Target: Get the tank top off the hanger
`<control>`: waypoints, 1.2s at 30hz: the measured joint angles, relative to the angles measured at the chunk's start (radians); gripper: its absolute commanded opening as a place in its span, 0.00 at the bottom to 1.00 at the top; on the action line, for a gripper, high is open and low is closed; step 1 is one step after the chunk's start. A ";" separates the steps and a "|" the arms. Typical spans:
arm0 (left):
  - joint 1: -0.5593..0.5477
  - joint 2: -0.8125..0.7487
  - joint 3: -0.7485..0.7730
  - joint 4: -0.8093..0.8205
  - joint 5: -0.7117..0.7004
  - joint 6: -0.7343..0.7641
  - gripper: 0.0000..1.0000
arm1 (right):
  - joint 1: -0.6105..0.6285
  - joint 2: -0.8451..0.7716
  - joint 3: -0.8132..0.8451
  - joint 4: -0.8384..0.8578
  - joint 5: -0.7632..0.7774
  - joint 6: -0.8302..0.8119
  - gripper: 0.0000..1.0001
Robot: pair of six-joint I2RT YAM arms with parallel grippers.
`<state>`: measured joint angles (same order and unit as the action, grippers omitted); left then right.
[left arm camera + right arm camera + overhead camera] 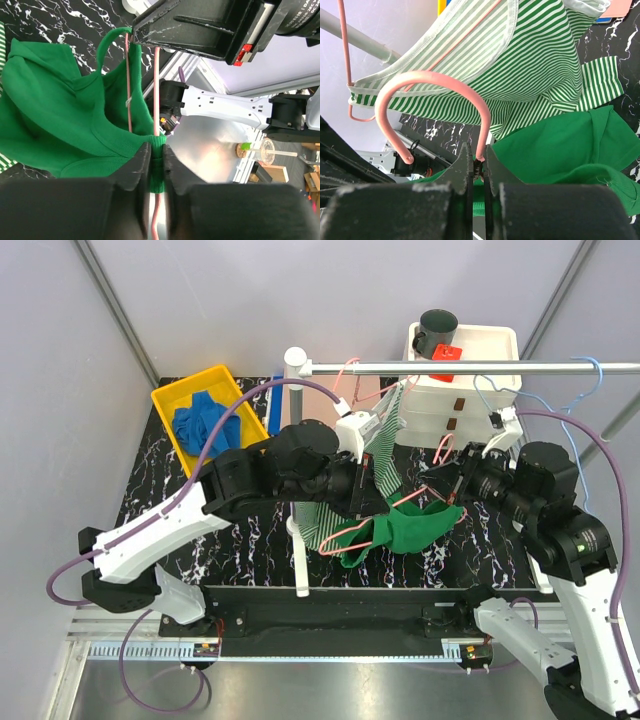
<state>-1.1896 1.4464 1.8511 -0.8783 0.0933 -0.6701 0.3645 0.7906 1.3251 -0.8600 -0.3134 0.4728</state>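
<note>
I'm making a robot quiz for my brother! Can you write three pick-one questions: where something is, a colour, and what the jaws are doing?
1. Where is the yellow bin?
A) at the far left corner of the table
B) hanging on the rail
C) under the right arm

2. What colour is the hanger in the green tank top?
A) blue
B) pink
C) black

3. The right arm's jaws are:
A) wide open
B) shut on that hanger
C) shut on a mug

Answers:
1 A, it sits at the table's far left.
2 B, a pink wire runs through the green cloth.
3 B, they pinch the wire just below its hook.
</note>
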 measured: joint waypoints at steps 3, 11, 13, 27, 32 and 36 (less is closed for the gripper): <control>-0.003 -0.001 0.000 0.004 -0.004 -0.006 0.00 | 0.000 -0.005 0.000 -0.005 0.006 0.000 0.00; -0.003 -0.001 0.000 0.005 -0.017 -0.014 0.00 | 0.000 -0.007 0.000 -0.014 0.016 0.004 0.00; -0.005 -0.002 0.000 0.004 -0.027 -0.016 0.00 | 0.000 -0.006 0.000 -0.025 0.018 0.005 0.00; -0.006 -0.112 -0.052 0.119 -0.093 -0.039 0.00 | 0.000 -0.048 -0.061 -0.130 0.063 0.001 0.00; -0.006 -0.128 -0.063 0.147 -0.098 -0.030 0.00 | 0.000 -0.045 -0.043 -0.181 0.171 0.013 0.00; -0.006 -0.187 -0.136 0.150 -0.129 -0.026 0.00 | 0.000 -0.045 -0.021 -0.187 0.267 0.041 0.00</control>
<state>-1.1954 1.2598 1.7149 -0.7280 -0.0357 -0.6964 0.3645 0.7460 1.3037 -1.0470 -0.0463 0.5137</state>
